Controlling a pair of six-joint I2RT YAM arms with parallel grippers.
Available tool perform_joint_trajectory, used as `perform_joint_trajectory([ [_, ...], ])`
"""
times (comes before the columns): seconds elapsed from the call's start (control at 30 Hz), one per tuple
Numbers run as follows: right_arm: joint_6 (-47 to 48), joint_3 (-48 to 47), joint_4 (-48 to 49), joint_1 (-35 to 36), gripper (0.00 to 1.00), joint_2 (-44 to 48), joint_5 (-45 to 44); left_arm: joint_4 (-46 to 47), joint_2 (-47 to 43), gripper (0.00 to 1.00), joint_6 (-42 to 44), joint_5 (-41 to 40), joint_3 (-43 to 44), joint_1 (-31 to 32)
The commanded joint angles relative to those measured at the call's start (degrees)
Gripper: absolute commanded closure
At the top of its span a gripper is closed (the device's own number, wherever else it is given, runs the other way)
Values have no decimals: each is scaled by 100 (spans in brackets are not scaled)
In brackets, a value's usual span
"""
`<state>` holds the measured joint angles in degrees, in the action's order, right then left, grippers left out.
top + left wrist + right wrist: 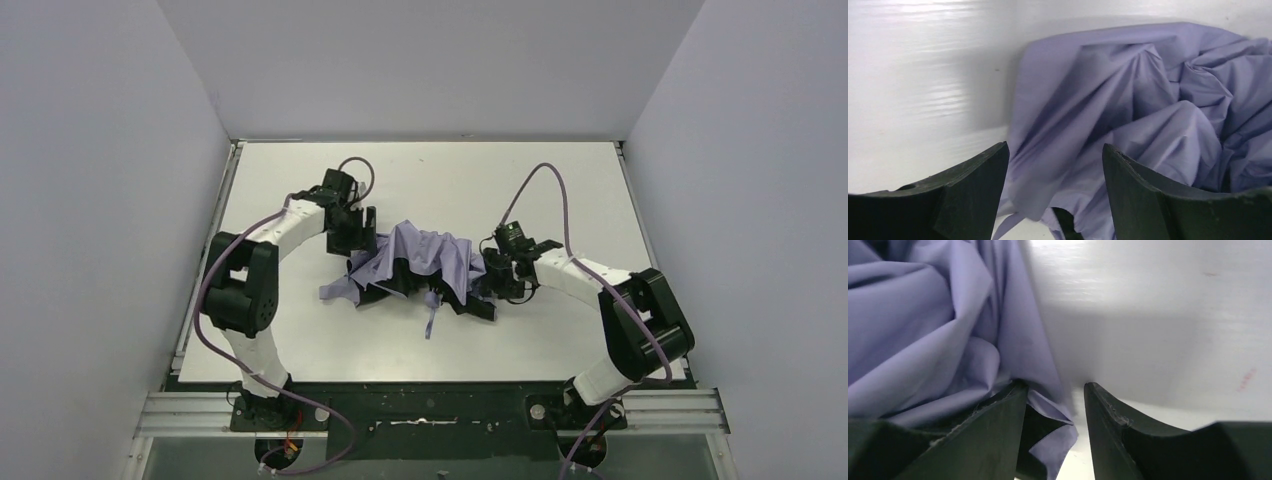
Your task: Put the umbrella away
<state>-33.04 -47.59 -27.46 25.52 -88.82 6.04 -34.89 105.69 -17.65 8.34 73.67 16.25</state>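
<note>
White tabletop [300, 340] carries the umbrella [425, 262], a crumpled heap at centre. Left fingers [973, 190] sit at its 10 o'clock, wide apart, with fabric lying loose in the gap, unclamped. Right fingers [1128, 440] sit at its 3 o'clock, partly apart, one touching the fabric edge, holding nothing.

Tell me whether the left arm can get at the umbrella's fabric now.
Probably yes. The left gripper stands open right at the umbrella, loose lavender fabric lying between its jaws, nothing in the way.
</note>
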Motion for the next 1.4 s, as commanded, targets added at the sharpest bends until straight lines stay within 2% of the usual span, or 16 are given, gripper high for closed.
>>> perform_joint_trajectory([
  [0.0, -436, 76, 951, 157, 53, -169, 534, 469, -123, 35, -274, 135, -303, 419],
  [0.37, -1267, 98, 2851, 178, 51, -668, 2113, 1881, -503, 42, -1093, 1071, -1397, 1447],
  [0.5, -1282, 29, 3125, 165, 49, -725, 2361, 2536, -702, 43, -1453, 1484, -1588, 1710],
  [0.6, -908, -181, 2349, 136, 47, -569, 2023, 2625, -922, 43, -1546, 1483, -1633, 1726],
  [0.77, -149, -471, 379, 43, 35, 211, 115, 1897, -1651, 43, -1384, 723, -1636, 1495],
  [0.93, 179, -425, -594, -285, 27, 1176, -773, 1332, -2391, 42, -1247, 98, -1804, 1235],
  [1.0, 238, -446, -907, -409, 21, 1664, -996, 1202, -2715, 42, -1219, -51, -1929, 1181],
  [1.1, 377, -588, -1176, -464, 10, 2238, -1195, 1032, -3251, 42, -1231, -421, -2197, 1156],
  [1.2, 518, -929, -1290, -473, 1, 2537, -964, 902, -3721, 41, -1303, -778, -2500, 1098],
  [1.37, 369, -1775, -1223, -190, 0, 2250, -141, 913, -4118, 40, -1381, -906, -2934, 957],
])
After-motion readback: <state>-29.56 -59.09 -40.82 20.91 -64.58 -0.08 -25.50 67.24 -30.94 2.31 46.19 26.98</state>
